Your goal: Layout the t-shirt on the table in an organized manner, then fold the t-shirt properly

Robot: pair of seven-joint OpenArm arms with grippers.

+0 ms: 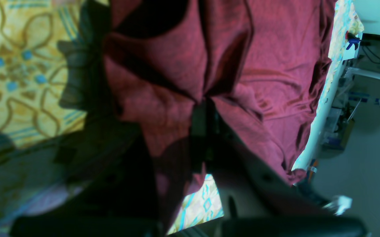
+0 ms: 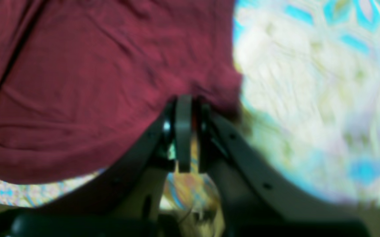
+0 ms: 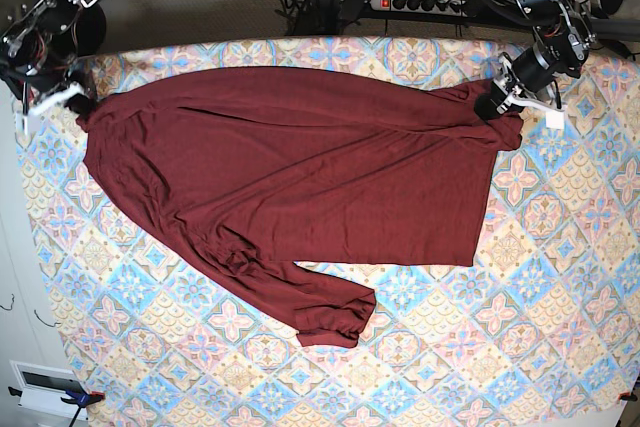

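Two tools, left tool point(image 3: 492, 105) and right tool point(image 3: 78, 105), we see clamped on opposite corners of the t-shirt point(image 3: 300, 162), spread across the bench point(image 3: 520, 327).

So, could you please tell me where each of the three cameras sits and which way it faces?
Left wrist: behind the left gripper, facing the bunched t-shirt it pinches.
Right wrist: behind the right gripper, shut on the shirt's edge, the table beside it.
Base: overhead, looking down; both arms show at the far corners.
All three share the shirt and patterned cloth.
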